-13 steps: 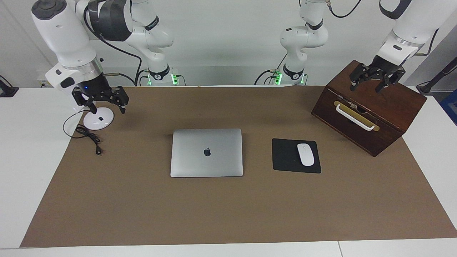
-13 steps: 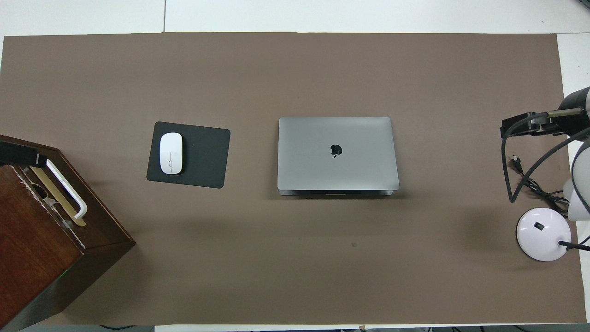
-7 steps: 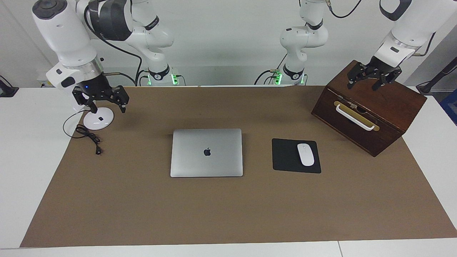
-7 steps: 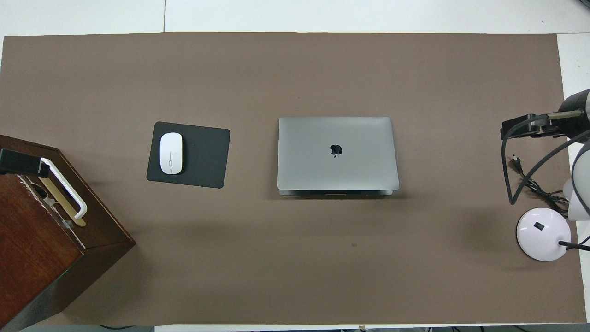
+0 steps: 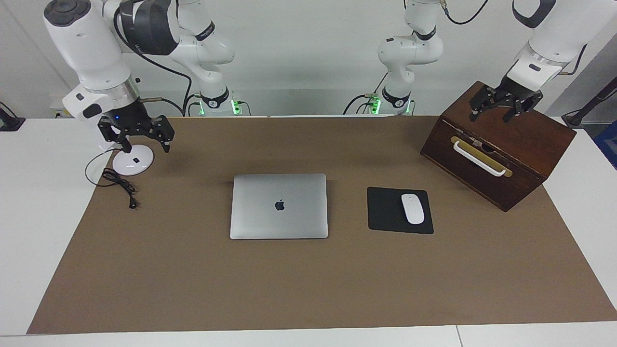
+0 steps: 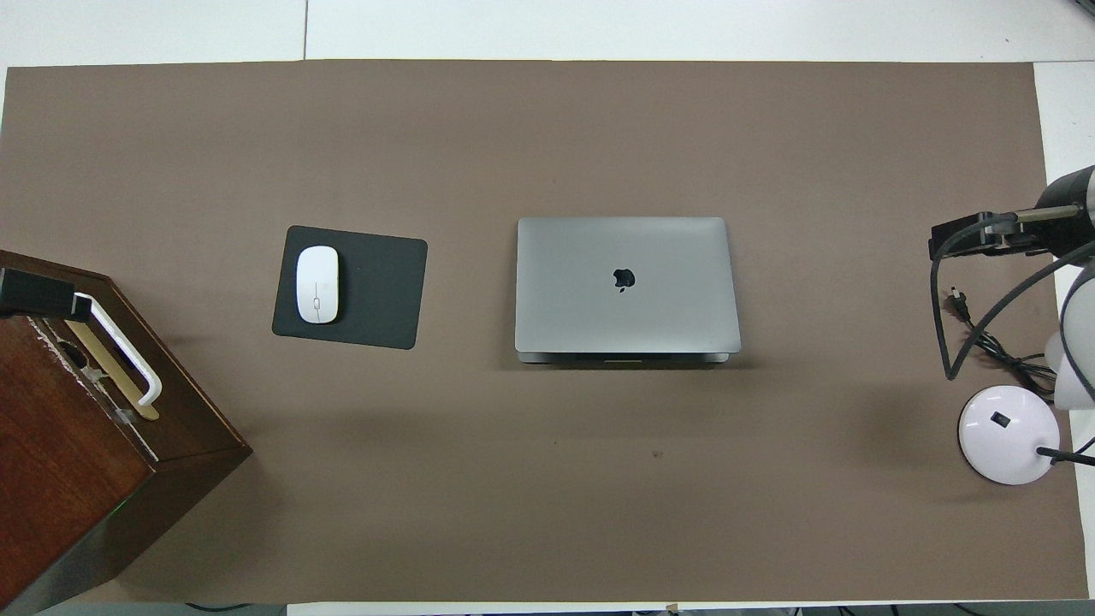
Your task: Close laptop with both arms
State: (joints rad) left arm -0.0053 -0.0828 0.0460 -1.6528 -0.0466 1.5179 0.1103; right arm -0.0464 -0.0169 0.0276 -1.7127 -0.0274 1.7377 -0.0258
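Facing view: flat silver metal laptop (image 5: 279, 206) lid down; left gripper (image 5: 504, 105) & right gripper (image 5: 142, 137) unclenched, empty.

Both arms wait raised, left gripper (image 5: 504, 111) and right gripper (image 5: 143, 137) pointing down, fingers spread.

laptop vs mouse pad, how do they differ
The laptop is silver-grey metal with a dark logo on its closed lid; the mouse pad is plain black. The laptop is the larger and thicker of the two; the mouse pad is thin. The mouse pad carries a white mouse; nothing sits on the laptop. Both are rectangular and lie flat on the brown mat, side by side.
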